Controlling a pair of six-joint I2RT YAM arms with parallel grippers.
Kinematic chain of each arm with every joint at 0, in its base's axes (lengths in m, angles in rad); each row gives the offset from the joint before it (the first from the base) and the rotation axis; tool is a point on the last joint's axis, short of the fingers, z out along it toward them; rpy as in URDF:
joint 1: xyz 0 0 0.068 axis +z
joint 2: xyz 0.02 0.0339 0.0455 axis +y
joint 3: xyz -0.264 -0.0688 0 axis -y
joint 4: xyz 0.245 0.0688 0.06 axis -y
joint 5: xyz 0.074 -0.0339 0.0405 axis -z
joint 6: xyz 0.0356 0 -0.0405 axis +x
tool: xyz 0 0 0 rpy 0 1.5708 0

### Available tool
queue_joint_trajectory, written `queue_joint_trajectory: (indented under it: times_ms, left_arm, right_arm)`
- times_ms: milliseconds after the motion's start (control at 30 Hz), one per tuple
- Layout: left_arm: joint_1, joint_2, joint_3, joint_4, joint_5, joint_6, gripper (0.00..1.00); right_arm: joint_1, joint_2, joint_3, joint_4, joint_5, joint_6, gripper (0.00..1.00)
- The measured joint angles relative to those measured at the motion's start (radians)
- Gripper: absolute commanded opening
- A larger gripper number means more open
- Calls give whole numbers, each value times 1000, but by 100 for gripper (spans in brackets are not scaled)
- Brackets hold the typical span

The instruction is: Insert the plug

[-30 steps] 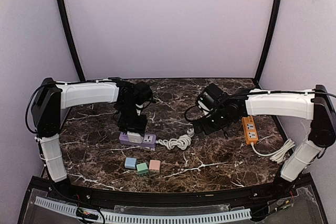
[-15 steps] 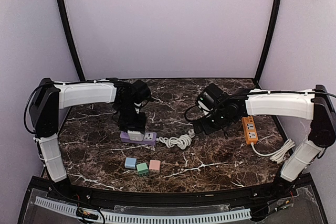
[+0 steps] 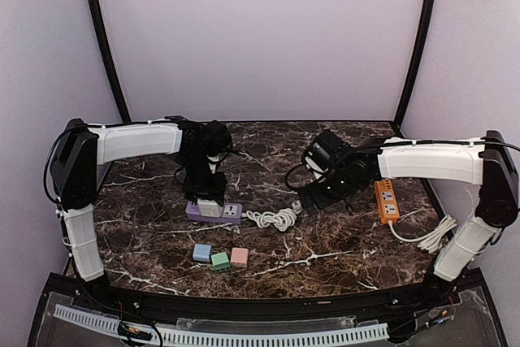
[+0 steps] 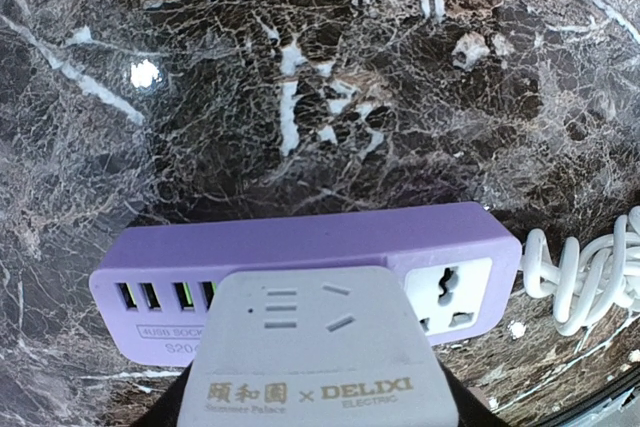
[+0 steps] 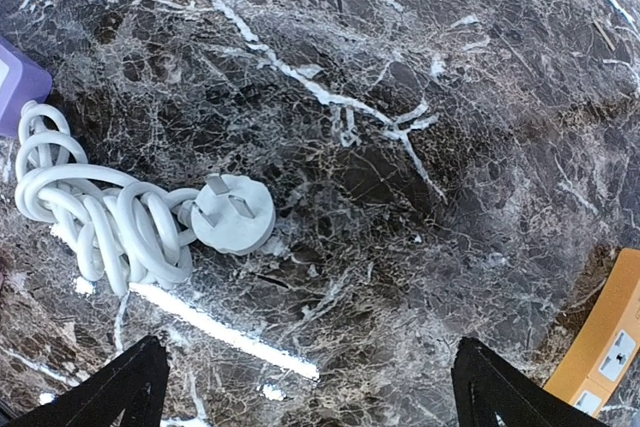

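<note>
- Nearest the arms' bases, low in the overhead view, three small cubes, blue (image 3: 202,252), green (image 3: 220,261) and pink (image 3: 239,256), sit in a tight cluster on the marble table (image 3: 146,233), untouched.
- Just beyond them, left of centre, lies the purple power strip (image 4: 300,242). A white adapter block (image 4: 320,357) stands on its left half, covering part of the row of small ports. One universal socket is still free on the right.
- The left gripper (image 3: 208,199) stands straight over that block at a middling width that has not altered in the last second, and appears clamped on it. Its fingers barely show in the wrist view.
- The change is small. The left wrist now stands a shade higher in the frame, and the strip has crept slightly towards the back with it. That suggests the arm is working the block into its socket. Whether the pins are fully home cannot be told.
- Right of the strip, at mid-frame, the strip's white cord (image 5: 100,217) lies bundled, its round plug (image 5: 232,214) loose on the marble with its flat pins showing, touching the bundle.
- The right gripper (image 5: 310,357) hangs over that plug with its jaws spread wide and holding nothing, and it has not moved in the past second. It looks to be waiting for its turn at the cord's plug.
- Further right, an orange power strip (image 3: 386,201) lies apart from the cord, a likely home for that plug.
</note>
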Motion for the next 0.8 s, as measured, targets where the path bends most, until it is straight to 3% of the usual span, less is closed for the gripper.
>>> queue_joint_trajectory:
  times_ms: [333, 800]
  left_arm:
    - [5, -3, -6, 3, 15, 11, 18]
    - [-2, -23, -23, 21, -6, -34, 58]
  right_arm:
    - [0, 2, 16, -1, 18, -13, 99]
    - [0, 4, 30, -3, 36, -25, 99]
